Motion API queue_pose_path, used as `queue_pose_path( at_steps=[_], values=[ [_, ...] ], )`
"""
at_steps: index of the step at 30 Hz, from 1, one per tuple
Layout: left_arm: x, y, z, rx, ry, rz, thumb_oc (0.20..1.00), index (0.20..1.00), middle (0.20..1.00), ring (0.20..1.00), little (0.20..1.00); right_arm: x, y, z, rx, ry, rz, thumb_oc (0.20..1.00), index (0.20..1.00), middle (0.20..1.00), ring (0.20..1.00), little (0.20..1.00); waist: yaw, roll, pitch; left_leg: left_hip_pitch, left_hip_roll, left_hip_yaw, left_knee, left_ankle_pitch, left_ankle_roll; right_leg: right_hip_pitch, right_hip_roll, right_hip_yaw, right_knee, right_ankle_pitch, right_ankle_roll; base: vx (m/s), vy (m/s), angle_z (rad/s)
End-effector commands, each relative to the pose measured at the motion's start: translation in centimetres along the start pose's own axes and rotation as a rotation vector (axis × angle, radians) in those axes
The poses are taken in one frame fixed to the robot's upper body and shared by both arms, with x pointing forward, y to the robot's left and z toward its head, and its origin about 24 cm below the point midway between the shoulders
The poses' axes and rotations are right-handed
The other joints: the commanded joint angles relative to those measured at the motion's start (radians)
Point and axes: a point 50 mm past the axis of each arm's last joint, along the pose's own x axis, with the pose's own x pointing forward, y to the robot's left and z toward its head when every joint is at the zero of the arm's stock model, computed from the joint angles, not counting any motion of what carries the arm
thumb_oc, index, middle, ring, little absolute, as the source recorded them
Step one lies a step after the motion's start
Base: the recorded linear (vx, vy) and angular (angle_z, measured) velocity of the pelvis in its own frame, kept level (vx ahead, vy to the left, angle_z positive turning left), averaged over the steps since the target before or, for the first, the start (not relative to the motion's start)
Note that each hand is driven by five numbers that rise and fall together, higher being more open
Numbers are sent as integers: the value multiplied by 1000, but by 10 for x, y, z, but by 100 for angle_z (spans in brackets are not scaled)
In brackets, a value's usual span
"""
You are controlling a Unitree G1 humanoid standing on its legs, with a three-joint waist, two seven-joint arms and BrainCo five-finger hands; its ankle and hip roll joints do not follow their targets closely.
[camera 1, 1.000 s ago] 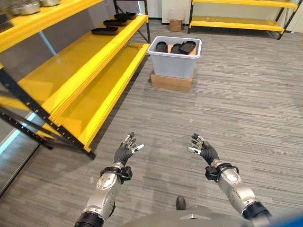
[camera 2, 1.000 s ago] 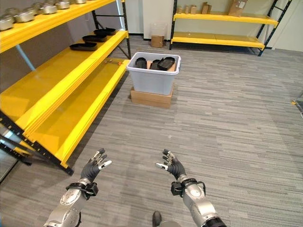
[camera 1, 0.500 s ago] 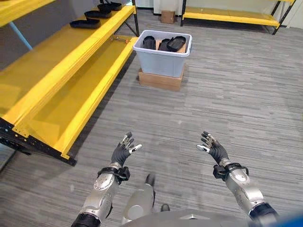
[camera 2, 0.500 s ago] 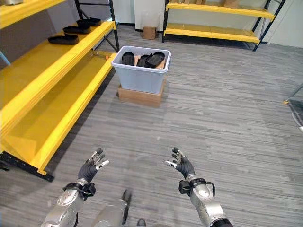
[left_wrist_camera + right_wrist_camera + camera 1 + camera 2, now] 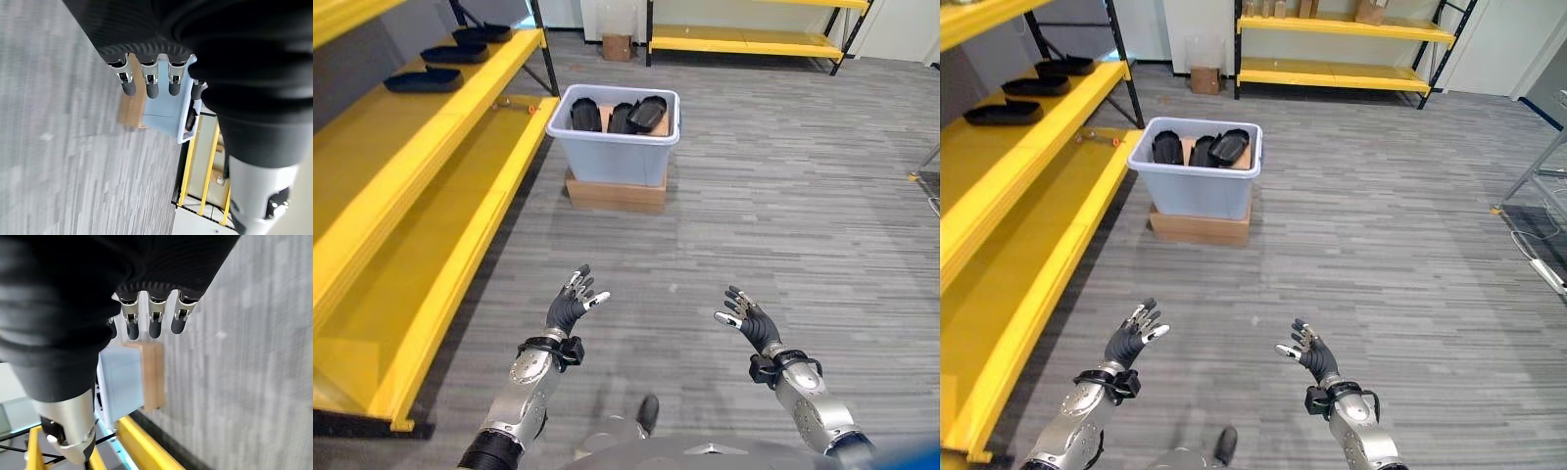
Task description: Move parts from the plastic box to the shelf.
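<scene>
The yellow shelf (image 5: 401, 186) runs off the head view's left edge. The black parts (image 5: 622, 113) sit half sunk in the plastic box (image 5: 612, 152) (lower halves hidden behind its wall).

Grey plank floor (image 5: 783, 196) under a cardboard base (image 5: 615, 191); black trays (image 5: 423, 80) on the yellow shelf (image 5: 372, 166)

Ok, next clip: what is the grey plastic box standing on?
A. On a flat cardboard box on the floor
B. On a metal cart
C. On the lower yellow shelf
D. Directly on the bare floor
A: the plastic box, with black parts inside, stands on a flat cardboard box on the grey floor, beside the yellow shelf rather than on it.
</scene>
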Motion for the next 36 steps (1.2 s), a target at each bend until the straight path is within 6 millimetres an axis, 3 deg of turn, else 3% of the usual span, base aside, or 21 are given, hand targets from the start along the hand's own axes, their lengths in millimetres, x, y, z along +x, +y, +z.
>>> queue_pose_path(
  at_steps=[1, 4, 6, 7, 9, 12, 16, 20, 22, 26, 28, 29, 31, 33, 34, 35, 36],
  values=[
    [-12, 12, 24, 92, -99, -2, 1000, 1000, 1000, 1000, 1000, 0, 9, 11, 15, -79, 40, 1000, 1000, 1000, 1000, 1000, 15, -1, 18, -5, 55, -16, 14, -34, -53, -95, -117, 8, -95, 415, 5, 255, 338, 23],
    [-13, 11, 21, 100, -87, -15, 1000, 1000, 1000, 1000, 1000, -2, 9, 7, 19, -62, 38, 1000, 1000, 1000, 1000, 1000, 5, 8, 28, 28, 59, -29, 16, -49, -46, -149, -98, -15, -63, 369, -7, 167, 139, 21],
    [-13, 9, 20, 94, -81, -25, 1000, 1000, 1000, 1000, 1000, -4, 8, 6, 25, -57, 46, 1000, 1000, 1000, 1000, 1000, -16, 13, 37, 62, 57, -54, 12, -53, -42, -229, -13, -20, -108, 303, -15, 186, 79, 28],
    [-13, 9, 20, 87, -81, -27, 1000, 1000, 1000, 1000, 1000, -4, 7, 6, 30, -58, 45, 1000, 1000, 1000, 1000, 1000, -24, 10, 43, 84, 53, -61, 5, -60, -44, -241, -2, -37, -150, 286, -16, 237, 69, 25],
    [-13, 7, 16, 62, -74, -32, 1000, 1000, 1000, 1000, 1000, -4, 5, 8, 31, -60, 42, 1000, 1000, 1000, 1000, 1000, -37, -4, 50, 133, 37, -69, -8, -85, -52, -256, 6, -102, -402, 293, -9, 316, 47, 17],
    [-12, 5, 16, 52, -83, -32, 1000, 1000, 1000, 1000, 1000, -2, 6, 11, 11, -66, 55, 1000, 1000, 1000, 1000, 1000, -53, -23, 55, 180, 21, -96, 10, -105, -69, -254, 16, -137, -608, 353, 13, 308, -11, 27],
    [-13, 0, 11, 38, -73, -44, 1000, 1000, 1000, 1000, 1000, -3, 7, 9, 31, -64, 53, 1000, 1000, 1000, 1000, 1000, -52, -41, 16, 205, 31, -101, 16, -139, -86, -169, 13, -120, -683, 362, -13, 257, -70, 38],
    [-13, -1, 11, 30, -76, -44, 1000, 1000, 1000, 1000, 1000, -2, 7, 14, 30, -82, 53, 1000, 1000, 1000, 1000, 1000, -55, -32, 1, 215, 59, -107, 42, -153, -104, -154, 18, -130, -675, 348, -22, 215, -58, 21],
    [-12, -4, 11, 40, -71, -61, 1000, 1000, 1000, 1000, 1000, -4, 3, 12, 26, -76, 47, 1000, 1000, 1000, 1000, 1000, -61, -25, -16, 229, 91, -111, 81, -159, -126, -132, 30, -140, -659, 306, -39, 302, -104, 1],
    [-12, -4, 10, 21, -75, -47, 1000, 1000, 1000, 1000, 1000, -5, 2, 12, 23, -75, 42, 1000, 1000, 1000, 1000, 1000, -62, -15, -13, 187, 98, -91, 230, -115, -174, -97, 38, -133, -654, 274, -51, 134, -29, 5],
    [-12, -4, 12, 2, -82, -41, 1000, 1000, 1000, 1000, 1000, -5, -3, 16, 11, -87, 34, 1000, 1000, 1000, 1000, 1000, -47, -17, 22, 54, 72, -58, 492, 7, -229, -60, 27, -124, -654, 261, -60, 59, -2, 2],
    [-12, -4, 13, -5, -87, -42, 1000, 1000, 1000, 1000, 1000, -4, -4, 19, 6, -95, 32, 1000, 1000, 1000, 1000, 1000, -32, -22, 43, -4, 48, -47, 583, 36, -236, -47, 24, -115, -652, 258, -66, 24, -27, -8],
    [-14, -4, 12, -12, -85, -35, 1000, 1000, 1000, 1000, 1000, -4, -6, 21, -6, -99, 28, 1000, 1000, 1000, 1000, 1000, -5, -32, 62, -82, 20, -18, 643, 24, -198, -22, 19, -94, -666, 256, -78, 59, -52, -23],
    [-15, -2, 12, -18, -83, -26, 1000, 1000, 1000, 1000, 1000, -3, -7, 23, -20, -105, 17, 1000, 1000, 1000, 1000, 1000, 8, -49, 69, -156, 62, 7, 553, -20, -150, -6, -1, -85, -681, 259, -75, 104, -32, -19],
    [-17, -1, 11, -18, -78, -26, 1000, 1000, 1000, 1000, 1000, -4, -8, 23, -15, -106, 14, 1000, 1000, 1000, 1000, 1000, 12, -54, 68, -150, 82, 9, 495, -40, -143, -2, -2, -83, -684, 256, -74, 147, 1, 0],
    [-17, 0, 10, -15, -76, -20, 1000, 1000, 1000, 1000, 1000, -4, -8, 23, -14, -109, 7, 1000, 1000, 1000, 1000, 1000, 15, -61, 65, -141, 114, 7, 377, -43, -142, 4, -2, -75, -688, 248, -73, 204, 43, 3],
    [-18, 1, 8, -14, -65, -12, 1000, 1000, 1000, 1000, 1000, -4, -10, 20, -9, -103, -9, 1000, 1000, 1000, 1000, 1000, 10, -52, 57, -124, 187, 2, 124, 13, -160, 13, 15, -72, -694, 226, -76, 222, 97, 6]
  ],
)
